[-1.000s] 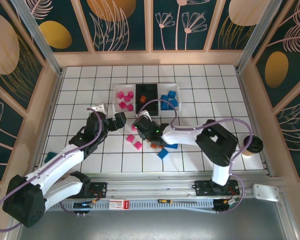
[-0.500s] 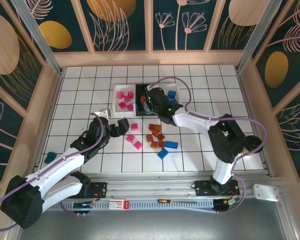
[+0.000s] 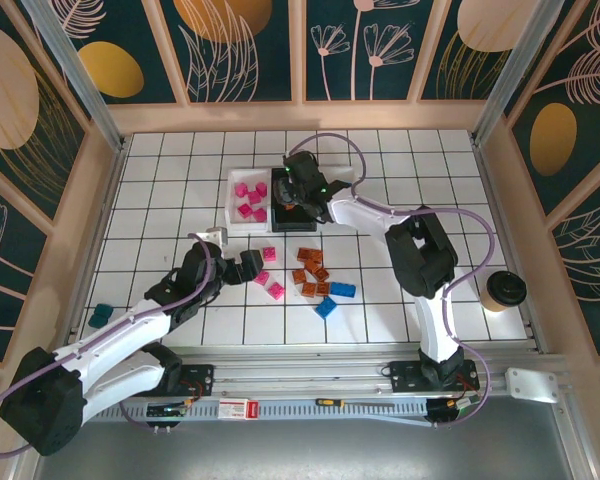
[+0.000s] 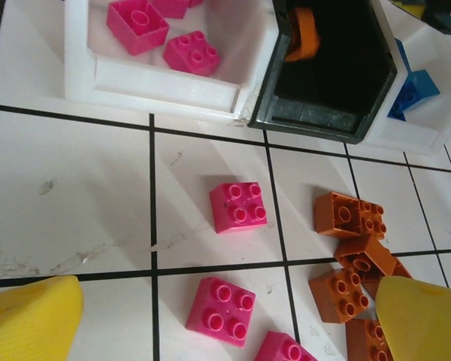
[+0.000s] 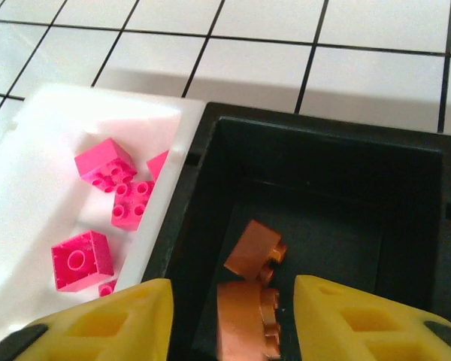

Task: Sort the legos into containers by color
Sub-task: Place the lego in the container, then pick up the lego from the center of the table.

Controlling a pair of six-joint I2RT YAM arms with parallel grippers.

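Orange brick [image 5: 244, 331] lies loose below my right gripper's [image 5: 233, 301] half-parted jaws in the black bin [image 5: 323, 139], the middle one, so I should widen fully and lift straight up clear of its walls; left gripper [image 4: 225, 316] hovers wide open over the near pink bricks [image 4: 238, 207].

A lab test cell: gridded tabletop [image 3: 160, 190] walled by decorated panels [image 3: 240, 50].
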